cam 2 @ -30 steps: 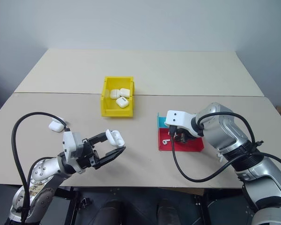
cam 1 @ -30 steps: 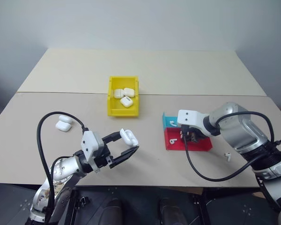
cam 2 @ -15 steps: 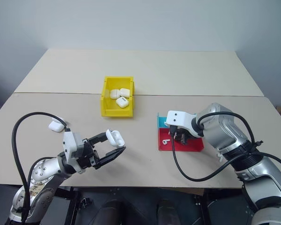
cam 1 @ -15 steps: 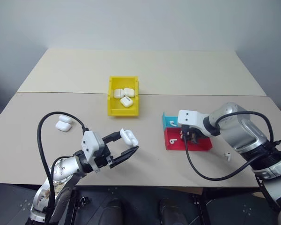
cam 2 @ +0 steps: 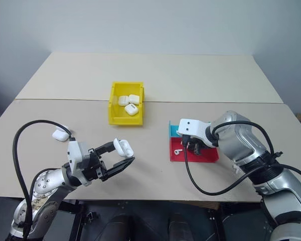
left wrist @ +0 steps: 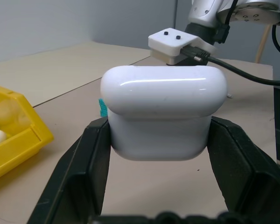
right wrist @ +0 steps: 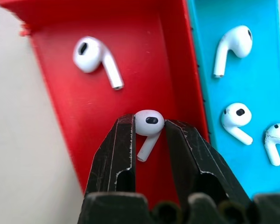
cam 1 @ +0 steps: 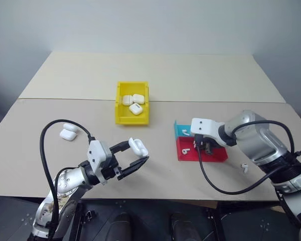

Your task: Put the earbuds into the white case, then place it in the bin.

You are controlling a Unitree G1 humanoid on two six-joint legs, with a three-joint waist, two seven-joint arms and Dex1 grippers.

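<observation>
My left gripper (cam 1: 139, 151) is shut on the white case (left wrist: 161, 112), held upright above the table's front left with its lid at the top. My right gripper (right wrist: 148, 123) points down into the tray's red half (right wrist: 60, 98) and is shut on one of the earbuds (right wrist: 147, 127), its stem hanging between the fingers (right wrist: 123, 144). Another earbud (right wrist: 94, 56) lies loose in the red half, and three more (right wrist: 233, 44) lie in the blue half. The yellow bin (cam 1: 132, 120) stands at the middle of the table, beyond both grippers, with three white cases (cam 1: 132, 103) in it.
Two more white cases (cam 1: 67, 132) lie on the table at the far left. A single earbud (cam 1: 244, 167) lies on the table to the right of the red-and-blue tray (cam 1: 215, 156). A black cable loops from each wrist.
</observation>
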